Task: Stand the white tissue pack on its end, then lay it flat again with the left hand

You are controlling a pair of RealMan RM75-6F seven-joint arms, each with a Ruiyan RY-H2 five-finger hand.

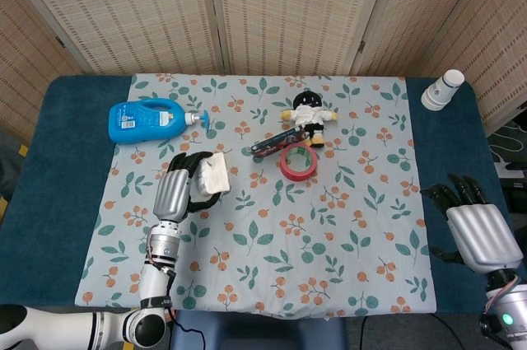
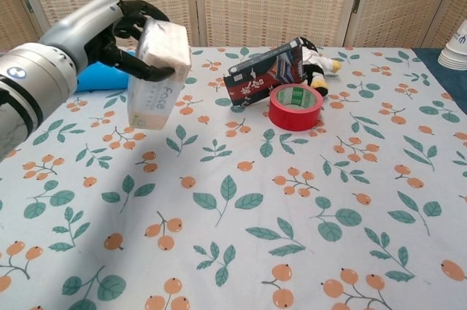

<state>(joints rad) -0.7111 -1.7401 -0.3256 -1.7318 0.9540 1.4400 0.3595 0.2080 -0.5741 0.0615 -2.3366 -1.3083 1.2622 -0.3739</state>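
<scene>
The counter (image 1: pixel 49 202) carries a floral cloth (image 1: pixel 329 243) over its blue top. At about ten o'clock on the cloth lies a blue detergent bottle (image 1: pixel 148 120) on its side, cap toward three o'clock. The left hand (image 1: pixel 183 189), at about nine o'clock of the cloth's middle, grips the white tissue pack (image 2: pixel 155 76) near its upper end, fingers wrapped round it; in the chest view the pack hangs nearly upright, and whether its lower end touches the cloth cannot be told. The right hand (image 1: pixel 476 231) hovers at about four o'clock, over the counter's bare blue edge, holding nothing, fingers apart and stretched forward. Near twelve o'clock of the middle sits a small plush doll (image 1: pixel 309 111), with a dark red printed packet (image 2: pixel 263 73) leaning just beside it and a red tape roll (image 2: pixel 295 106) lying flat at about half past four of the packet. A stack of white paper cups (image 1: pixel 443 89) stands at two o'clock on the blue edge.
</scene>
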